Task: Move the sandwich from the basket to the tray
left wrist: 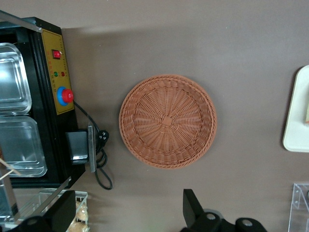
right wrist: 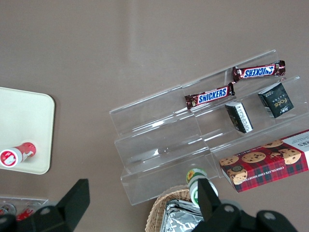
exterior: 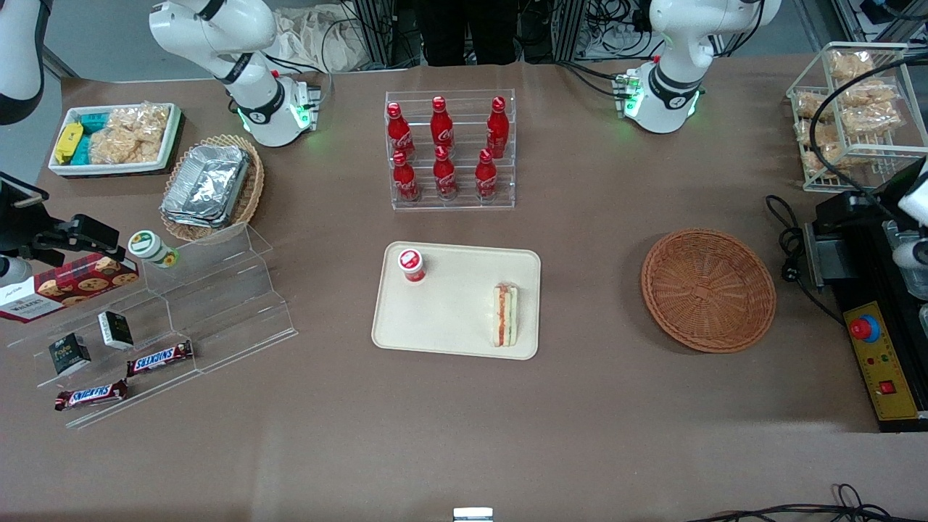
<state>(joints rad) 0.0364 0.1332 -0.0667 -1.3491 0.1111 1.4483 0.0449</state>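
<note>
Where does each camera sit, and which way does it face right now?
Front: high, facing the robots; sees the whole table, both arm bases, sandwich on tray.
Left wrist: looks straight down on the empty basket; open gripper shows, hovering above the table beside it.
Right wrist: looks down on the snack stand; parked gripper shows.
Shared: front and left wrist both show basket and tray.

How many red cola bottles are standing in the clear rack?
6. Three red cola bottles stand on the rack's upper step, three on the lower step. None seems hidden. The hand is at the right edge of the front view.
</note>
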